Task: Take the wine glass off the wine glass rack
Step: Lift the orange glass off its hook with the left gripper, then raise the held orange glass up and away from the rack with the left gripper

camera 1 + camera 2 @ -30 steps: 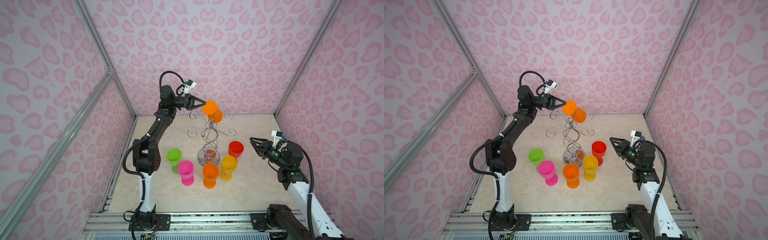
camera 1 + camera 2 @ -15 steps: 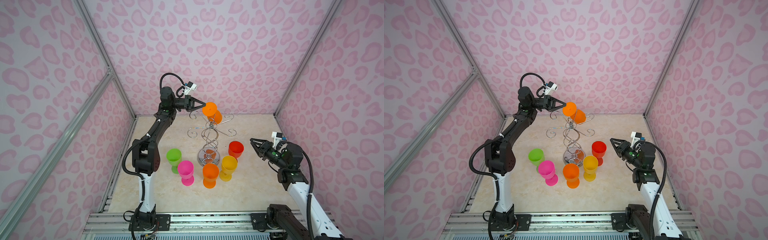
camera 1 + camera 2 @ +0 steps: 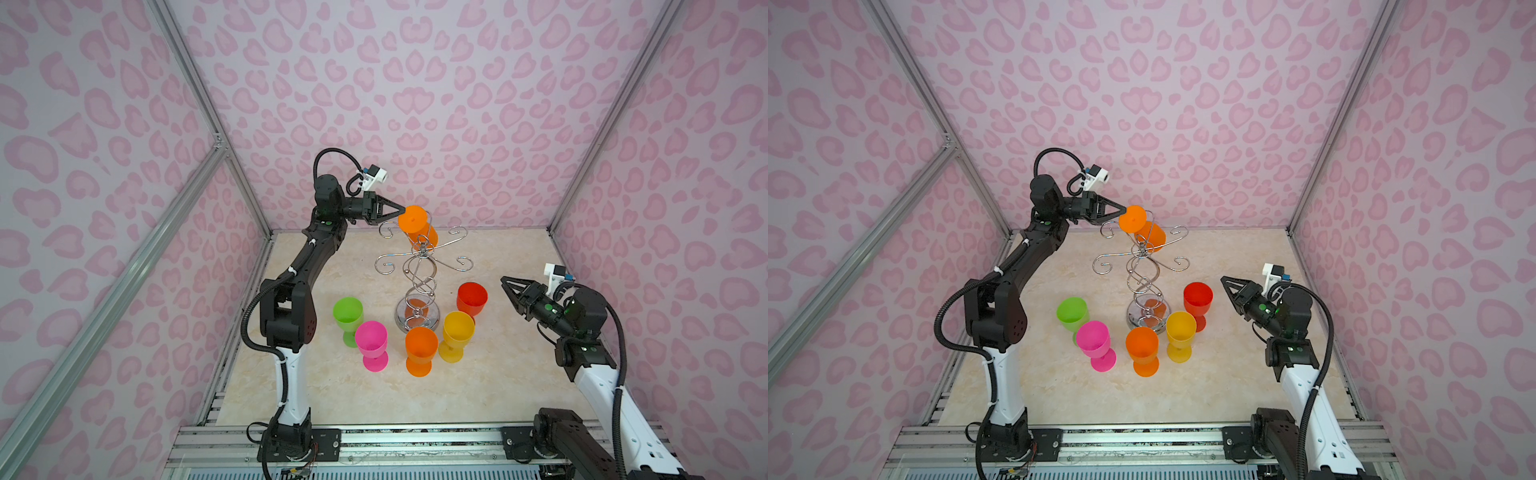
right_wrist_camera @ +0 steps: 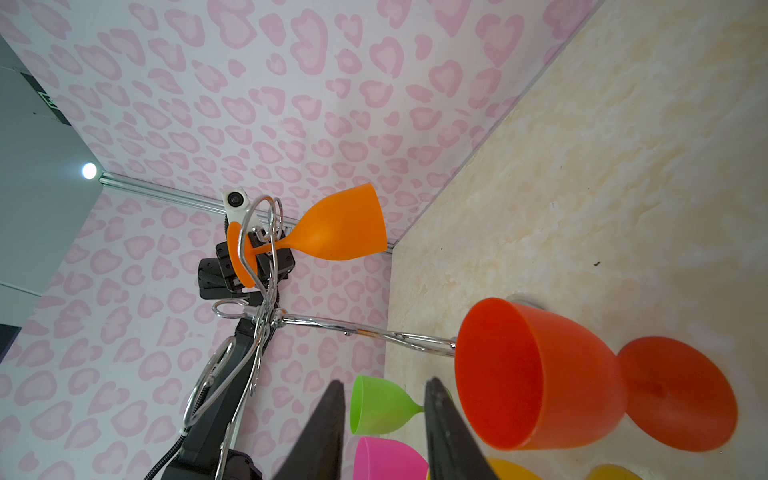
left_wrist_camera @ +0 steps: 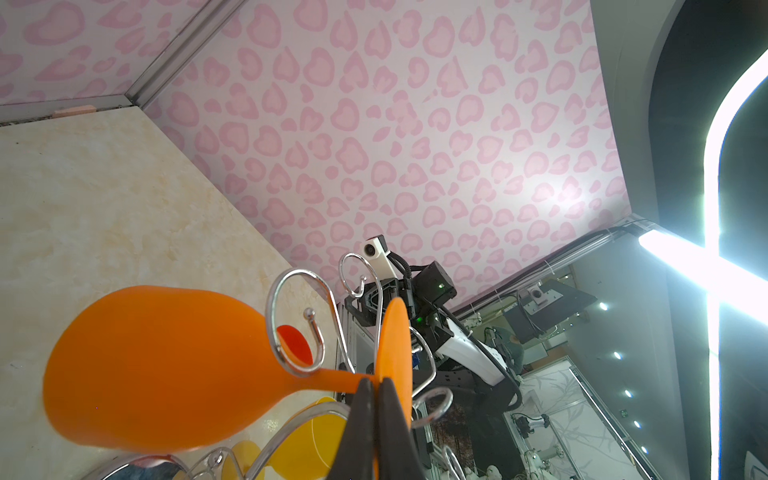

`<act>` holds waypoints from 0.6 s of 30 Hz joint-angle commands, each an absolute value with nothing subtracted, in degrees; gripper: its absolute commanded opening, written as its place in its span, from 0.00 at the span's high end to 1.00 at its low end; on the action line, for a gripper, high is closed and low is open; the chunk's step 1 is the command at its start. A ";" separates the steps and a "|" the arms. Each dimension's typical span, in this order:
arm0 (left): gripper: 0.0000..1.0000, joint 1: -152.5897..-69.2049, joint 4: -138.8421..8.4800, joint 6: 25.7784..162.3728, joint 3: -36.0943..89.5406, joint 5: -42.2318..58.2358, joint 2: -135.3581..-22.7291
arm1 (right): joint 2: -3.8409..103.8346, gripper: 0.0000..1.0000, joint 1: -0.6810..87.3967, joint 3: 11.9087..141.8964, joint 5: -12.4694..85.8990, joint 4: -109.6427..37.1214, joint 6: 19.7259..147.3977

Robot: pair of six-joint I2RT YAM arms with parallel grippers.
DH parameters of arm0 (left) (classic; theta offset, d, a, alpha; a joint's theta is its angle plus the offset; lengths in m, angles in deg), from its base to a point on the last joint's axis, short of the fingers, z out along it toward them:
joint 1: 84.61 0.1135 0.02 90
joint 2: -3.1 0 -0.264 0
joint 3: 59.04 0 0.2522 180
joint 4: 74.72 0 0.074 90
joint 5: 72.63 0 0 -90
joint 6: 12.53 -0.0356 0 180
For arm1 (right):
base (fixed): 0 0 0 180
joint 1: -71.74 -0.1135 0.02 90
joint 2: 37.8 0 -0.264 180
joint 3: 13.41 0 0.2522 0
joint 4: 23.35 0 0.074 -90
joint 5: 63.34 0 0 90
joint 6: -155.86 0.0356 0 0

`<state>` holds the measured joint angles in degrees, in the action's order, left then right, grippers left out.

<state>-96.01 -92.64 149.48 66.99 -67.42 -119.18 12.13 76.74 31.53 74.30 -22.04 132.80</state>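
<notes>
Black left arm (image 3: 309, 257) outstretched, end effector (image 3: 401, 212) tight on wine glass (image 3: 417, 225)

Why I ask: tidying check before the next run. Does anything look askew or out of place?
Only the orange wine glass on the wine glass rack: it hangs bowl-down but tilted off the rack's stem, its foot pinched by the left gripper's shut fingers. The five glasses on the table stand upright; nothing spilled or broken.

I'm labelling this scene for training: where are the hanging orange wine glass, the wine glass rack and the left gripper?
hanging orange wine glass (image 4: 345, 226): right wrist view, on its bowl.
wine glass rack (image 3: 405, 321): in a top view, on its mirrored base.
left gripper (image 3: 401, 211): in a top view, between its fingertips.
</notes>
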 commanded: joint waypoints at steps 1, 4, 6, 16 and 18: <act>0.98 -95.56 -96.11 149.47 66.87 -66.39 -117.69 | 12.36 0.66 76.84 31.02 74.91 -20.17 133.12; 0.98 -95.13 -96.27 149.55 66.79 -66.31 -117.66 | 12.47 0.66 76.93 31.09 75.02 -20.07 133.22; 0.98 -94.77 -96.41 149.71 66.87 -66.26 -117.74 | 12.47 0.66 77.01 31.19 75.03 -20.07 133.25; 0.98 -91.71 -96.82 150.72 67.29 -65.69 -117.78 | 12.73 0.67 77.28 30.86 75.22 -19.71 133.22; 0.98 -90.89 -96.85 151.20 68.08 -65.51 -118.09 | 12.73 0.66 77.37 30.80 75.34 -19.71 133.19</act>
